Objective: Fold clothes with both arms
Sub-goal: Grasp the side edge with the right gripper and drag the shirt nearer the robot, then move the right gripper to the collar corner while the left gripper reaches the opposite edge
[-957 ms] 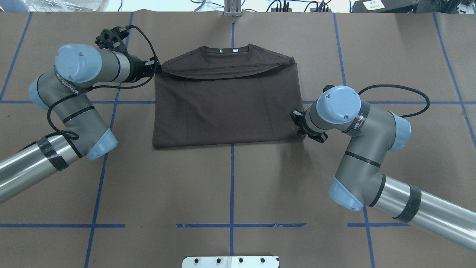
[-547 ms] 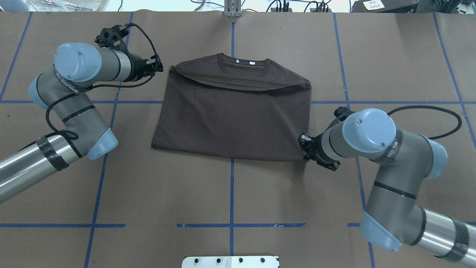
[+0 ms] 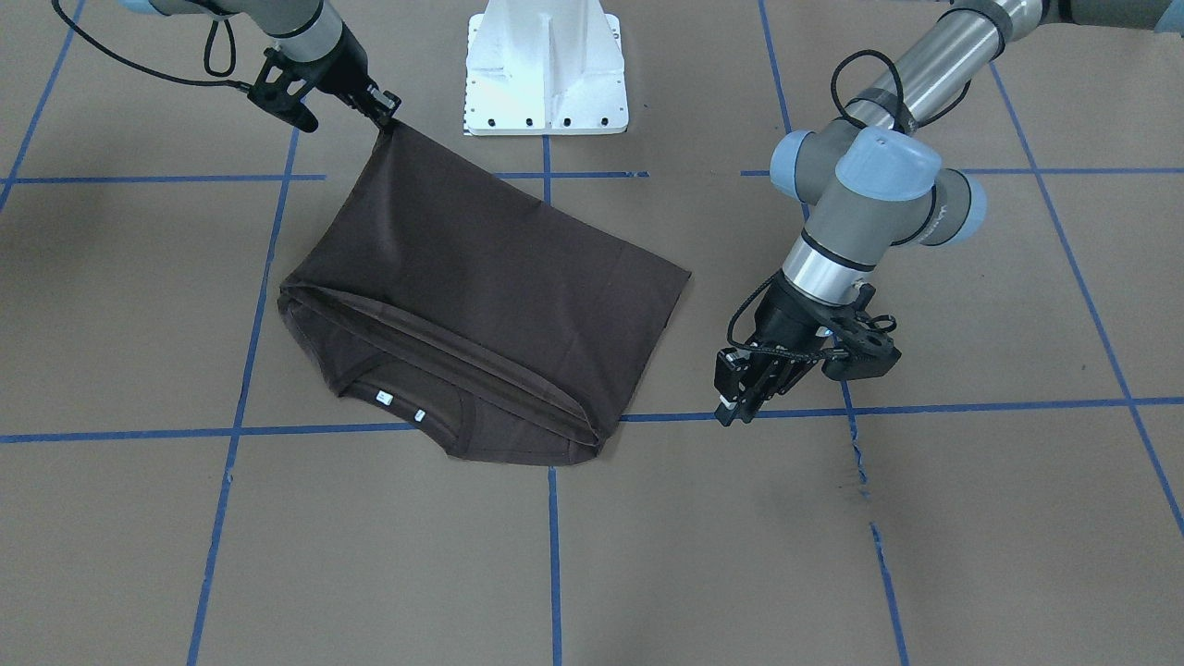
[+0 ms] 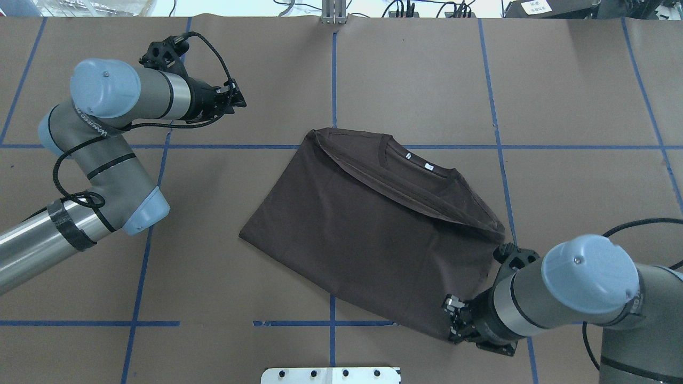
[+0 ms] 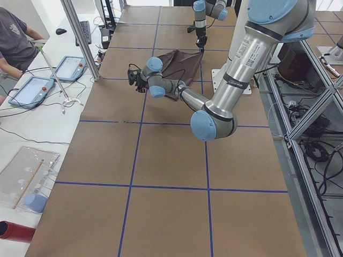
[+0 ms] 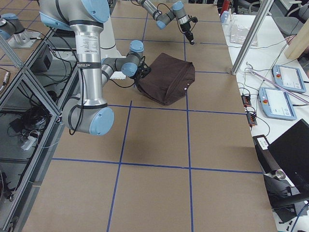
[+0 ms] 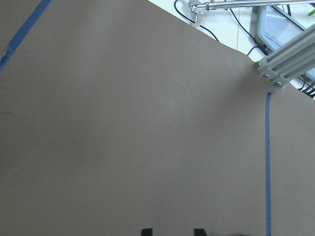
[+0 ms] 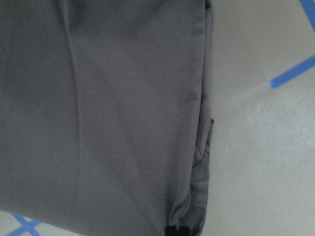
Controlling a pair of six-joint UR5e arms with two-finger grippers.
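Observation:
The dark brown T-shirt (image 4: 373,240) lies folded and skewed on the table, its collar with white labels (image 4: 416,160) facing away from the robot. My right gripper (image 4: 452,322) is shut on the shirt's near right corner, and that corner is lifted off the table in the front-facing view (image 3: 387,109). Fabric (image 8: 98,123) fills most of the right wrist view. My left gripper (image 4: 240,100) hovers far left of the shirt, apart from it, over bare table. Its fingertips (image 7: 146,231) stand apart with nothing between them.
Brown paper with blue tape lines (image 4: 333,80) covers the table. The white pedestal base (image 4: 331,375) sits at the near edge. Beside the table's far side, a seated person (image 5: 13,37) and tablets (image 5: 32,88) show in the exterior left view.
My left gripper stayed part open. My right gripper dragged its corner toward the robot and rightward, so the shirt slid and turned.

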